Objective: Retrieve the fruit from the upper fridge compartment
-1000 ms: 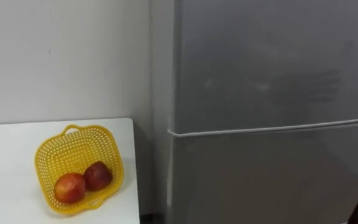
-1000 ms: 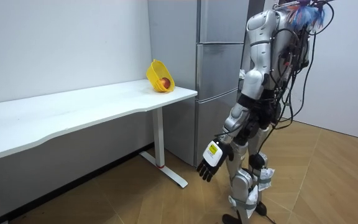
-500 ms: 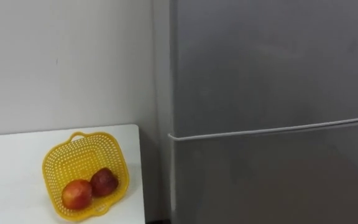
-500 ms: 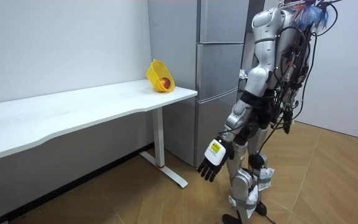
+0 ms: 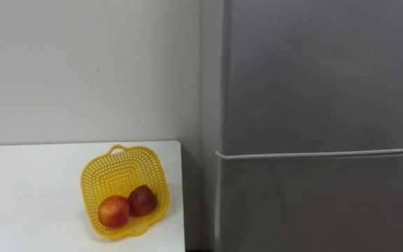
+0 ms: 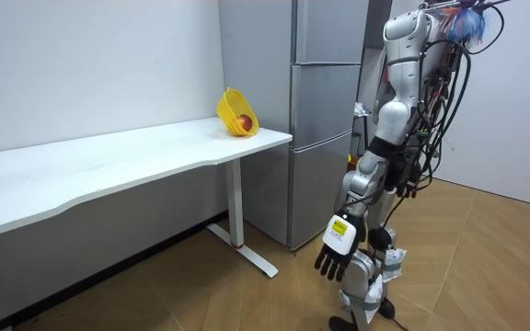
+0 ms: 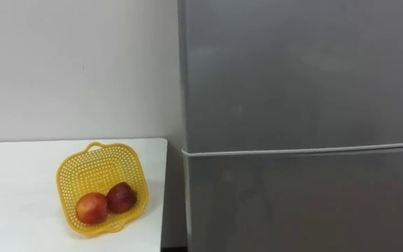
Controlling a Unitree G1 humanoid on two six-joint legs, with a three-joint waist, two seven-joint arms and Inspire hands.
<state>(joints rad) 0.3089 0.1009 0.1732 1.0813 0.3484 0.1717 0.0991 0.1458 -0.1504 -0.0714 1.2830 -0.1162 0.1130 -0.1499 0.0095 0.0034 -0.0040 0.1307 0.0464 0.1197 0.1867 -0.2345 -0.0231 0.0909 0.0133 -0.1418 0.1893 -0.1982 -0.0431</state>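
The grey fridge [image 5: 320, 70] fills the right of the eye views with its upper door shut. A pale seam [image 5: 320, 152] divides it from the lower door [image 5: 320, 206], also shut. In the room view I stand upright in front of the fridge [image 6: 325, 32], facing it. My left hand [image 6: 337, 250] hangs low beside my leg with its fingers relaxed and open, holding nothing.
A white table [image 5: 26, 196] stands against the wall left of the fridge. Near its right end a yellow mesh basket [image 5: 124, 178] holds two red apples [image 5: 115, 211]. A wood floor [image 6: 486, 267] spreads behind me.
The eye view has swung left, so basket and fridge edge sit further right. In the room view I have drawn upright and my left hand has swung lower toward my legs.
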